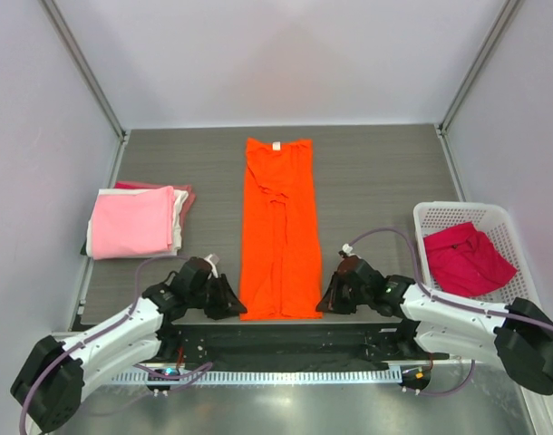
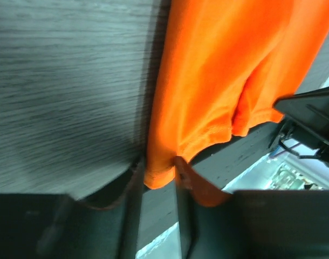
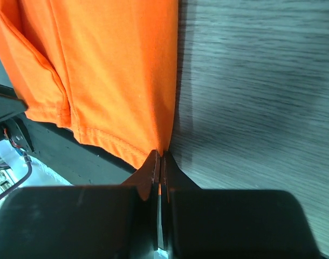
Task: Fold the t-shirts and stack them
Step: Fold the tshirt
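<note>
Room: pale plain walls close in the top, left and right of the overhead view, with grey metal posts running up the two far corners.

Surface: one dark wood-grain table (image 1: 367, 172), with a black strip along its near edge.

Arms: two, white and black, coming in from the lower left and lower right corners.

T-shirts: you can count five.
- One orange t-shirt (image 1: 278, 227) lies in a long narrow strip down the centre of the frame, collar at the top.
- One light pink t-shirt (image 1: 131, 222), folded, tops a stack at middle left.
- One white t-shirt (image 1: 179, 213) and one dark pink-red t-shirt (image 1: 188, 192) show only as edges under it.
- One magenta t-shirt (image 1: 467, 258) lies crumpled in the basket (image 1: 458, 210), one white lattice tub at middle right.

Pincers:
- The right gripper (image 3: 160, 167) is pressed closed on the orange t-shirt's bottom right hem corner.
- The left gripper (image 2: 158, 183) has its jaws partway apart, with the bottom left corner between them. You cannot tell whether it is pinched.
</note>
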Robot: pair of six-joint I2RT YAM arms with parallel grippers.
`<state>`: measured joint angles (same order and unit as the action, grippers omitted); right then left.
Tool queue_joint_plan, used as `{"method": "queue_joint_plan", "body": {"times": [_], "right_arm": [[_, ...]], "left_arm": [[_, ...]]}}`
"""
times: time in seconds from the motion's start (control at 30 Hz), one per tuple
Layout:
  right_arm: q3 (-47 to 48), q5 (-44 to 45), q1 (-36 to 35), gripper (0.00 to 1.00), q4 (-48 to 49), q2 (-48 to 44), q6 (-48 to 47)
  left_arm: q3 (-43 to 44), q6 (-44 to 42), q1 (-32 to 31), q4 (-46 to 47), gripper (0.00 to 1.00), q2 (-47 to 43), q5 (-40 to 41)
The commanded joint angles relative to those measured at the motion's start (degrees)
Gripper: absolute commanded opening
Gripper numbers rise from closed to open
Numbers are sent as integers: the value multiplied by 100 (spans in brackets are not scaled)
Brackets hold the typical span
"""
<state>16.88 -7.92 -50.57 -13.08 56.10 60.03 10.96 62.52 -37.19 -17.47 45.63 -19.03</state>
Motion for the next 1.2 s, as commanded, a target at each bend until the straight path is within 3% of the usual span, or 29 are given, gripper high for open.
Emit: {"method": "queue_joint_plan", "body": {"times": [0.0, 0.1, 0.37, 0.5, 0.7, 0.77, 0.97, 1.17], "right_arm": [[17, 124, -50, 1, -229, -257, 53], [113, 54, -76, 1, -422, -441, 35], [543, 238, -94, 1, -1064, -1364, 88], [973, 607, -76, 1, -1293, -1400, -113], [1879, 1126, 292, 1, -1381, -575, -675], [2168, 1074, 722, 1, -1303, -170, -852], [3002, 134, 2075, 1, -863, 1031, -1572], [4276, -552, 2753, 1, -740, 2457, -2249]], "left_arm": [[-147, -109, -87, -143, 26, 209, 31], [-33, -56, -95, -98, 0, 166, -153], [555, 287, -95, -142, 0, -449, -523], [968, 226, -69, -107, 0, -161, -497], [1812, -249, 440, -98, 0, 736, -584], [2188, -363, 782, -142, 0, 1087, -611], [3201, -812, 1609, -197, 0, 2212, -426], [4176, -803, 1961, 200, 0, 3468, -111]]}}
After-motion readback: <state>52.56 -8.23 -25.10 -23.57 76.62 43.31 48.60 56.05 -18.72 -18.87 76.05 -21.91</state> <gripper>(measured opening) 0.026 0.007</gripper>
